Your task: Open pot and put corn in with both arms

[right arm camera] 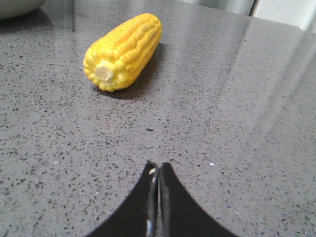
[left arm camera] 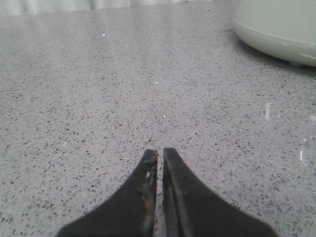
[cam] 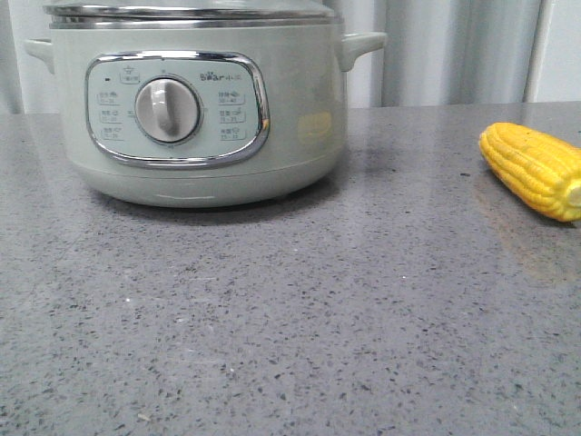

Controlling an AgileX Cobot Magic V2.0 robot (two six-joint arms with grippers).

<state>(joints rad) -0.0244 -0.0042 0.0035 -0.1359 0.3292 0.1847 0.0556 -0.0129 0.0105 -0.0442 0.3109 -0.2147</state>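
The pale-green pot (cam: 195, 100) stands at the back left of the grey table, its dial and "Bear" panel facing me, its steel rim and a lid on top. Its lower edge also shows in the left wrist view (left arm camera: 276, 29). The yellow corn (cam: 536, 170) lies on the table at the right edge, and in the right wrist view (right arm camera: 123, 49) it lies ahead of the fingers. My left gripper (left arm camera: 160, 152) is shut and empty over bare table, apart from the pot. My right gripper (right arm camera: 158, 167) is shut and empty, short of the corn. Neither gripper shows in the front view.
The speckled grey tabletop (cam: 290, 318) spreads across the front. A pale curtain (cam: 454, 50) hangs behind the table.
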